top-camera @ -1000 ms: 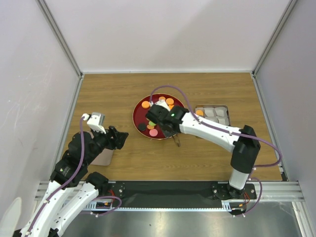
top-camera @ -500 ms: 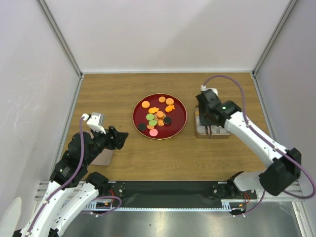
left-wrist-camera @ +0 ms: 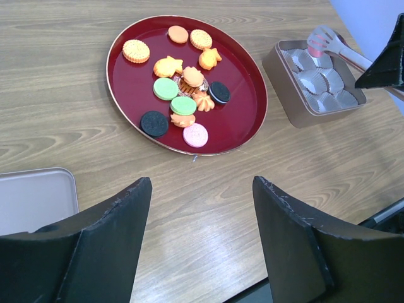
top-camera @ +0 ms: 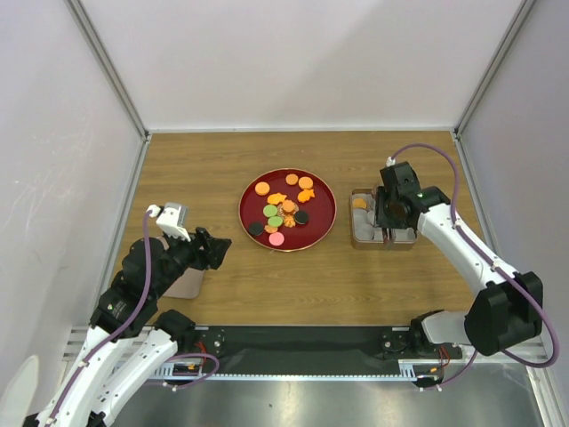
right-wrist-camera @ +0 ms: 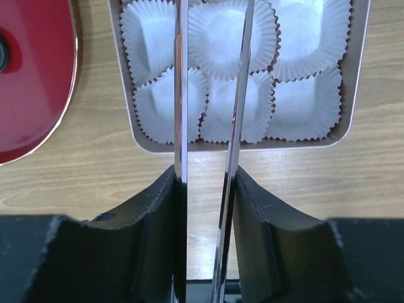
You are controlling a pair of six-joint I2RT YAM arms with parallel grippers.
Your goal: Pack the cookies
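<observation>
Several cookies (top-camera: pixel 283 213), orange, green, pink and black, lie on the dark-red plate (top-camera: pixel 320 200); the left wrist view shows the cookies (left-wrist-camera: pixel 183 104) too. One orange cookie (top-camera: pixel 359 203) sits in the tin (top-camera: pixel 356 238). My right gripper (top-camera: pixel 391 213) hangs over the tin, shut on metal tongs (right-wrist-camera: pixel 181 95) whose blades reach over the white paper cups (right-wrist-camera: pixel 230 38). The tong tips (left-wrist-camera: pixel 322 41) show a reddish patch; whether it is a cookie I cannot tell. My left gripper (left-wrist-camera: pixel 201 183) stands open and empty over bare wood near the left front.
A flat beige lid (left-wrist-camera: pixel 35 199) lies on the table under my left arm, at the near left. The tin (left-wrist-camera: pixel 287 72) stands just right of the plate (left-wrist-camera: pixel 243 120). White walls with metal posts close in the table on three sides.
My right arm has swung from over the plate to the right, carrying the tongs, and now hangs over the tin. The left arm has not moved.
</observation>
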